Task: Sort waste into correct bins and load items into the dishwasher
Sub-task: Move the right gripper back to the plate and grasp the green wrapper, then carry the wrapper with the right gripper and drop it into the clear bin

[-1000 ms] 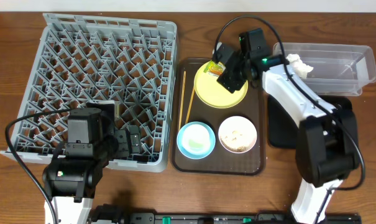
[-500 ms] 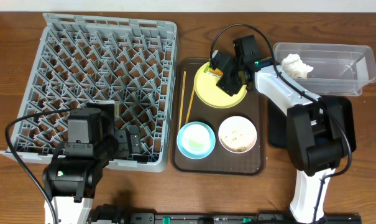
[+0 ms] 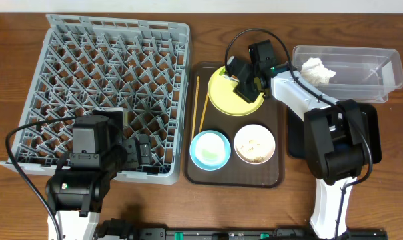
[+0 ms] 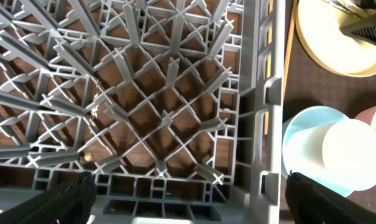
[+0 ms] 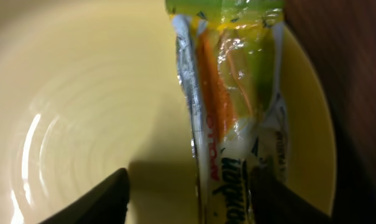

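Note:
The green-and-yellow snack wrapper [image 5: 231,118] lies on the round yellow plate [image 3: 221,100]. My right gripper [image 3: 244,81] is low over the plate and open. In the right wrist view its fingers [image 5: 188,199] stand on either side of the wrapper's near end. My left gripper [image 3: 136,152] is open and empty over the front right corner of the grey dish rack [image 3: 114,22]. The crumpled white tissue [image 3: 318,69] lies in the clear tub [image 3: 361,63]. The light blue bowl [image 3: 210,148] holds the small white cup [image 4: 355,152]. The cream-white bowl [image 3: 254,143] holds rice scraps.
The plate, both bowls and the wooden chopsticks [image 3: 200,107] sit on a brown serving tray [image 3: 268,177] between the rack and the bins. The black tray [image 3: 296,133] lies at the right, partly under my right arm's elbow.
My right gripper has moved a little left and down onto the plate and now covers the wrapper in the overhead view. The left arm has not moved.

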Controlling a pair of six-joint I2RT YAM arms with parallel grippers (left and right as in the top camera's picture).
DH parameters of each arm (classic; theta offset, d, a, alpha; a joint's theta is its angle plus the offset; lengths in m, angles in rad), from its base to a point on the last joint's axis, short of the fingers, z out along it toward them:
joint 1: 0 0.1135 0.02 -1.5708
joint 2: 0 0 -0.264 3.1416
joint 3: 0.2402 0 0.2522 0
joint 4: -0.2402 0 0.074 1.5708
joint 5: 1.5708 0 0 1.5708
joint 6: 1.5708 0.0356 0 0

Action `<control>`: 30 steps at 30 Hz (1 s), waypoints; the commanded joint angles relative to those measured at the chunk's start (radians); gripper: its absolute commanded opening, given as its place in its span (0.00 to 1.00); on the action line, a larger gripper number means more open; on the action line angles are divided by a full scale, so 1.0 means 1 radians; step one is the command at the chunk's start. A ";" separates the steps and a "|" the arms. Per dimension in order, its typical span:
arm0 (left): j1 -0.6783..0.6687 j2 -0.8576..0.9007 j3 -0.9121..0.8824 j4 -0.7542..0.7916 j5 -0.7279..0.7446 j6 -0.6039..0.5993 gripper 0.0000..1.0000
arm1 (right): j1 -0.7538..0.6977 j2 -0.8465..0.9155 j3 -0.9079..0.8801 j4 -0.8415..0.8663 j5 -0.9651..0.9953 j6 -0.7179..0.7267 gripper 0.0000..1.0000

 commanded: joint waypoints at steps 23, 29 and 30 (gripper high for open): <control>-0.002 -0.002 0.023 0.001 0.010 -0.006 0.98 | -0.018 -0.246 0.001 -0.047 0.064 0.525 0.01; -0.002 -0.002 0.023 0.001 0.010 -0.006 0.98 | -0.102 -0.358 0.001 -0.038 0.336 0.973 0.01; -0.002 -0.002 0.023 0.001 0.010 -0.006 0.98 | -0.122 -0.367 0.001 -0.037 0.355 1.058 0.01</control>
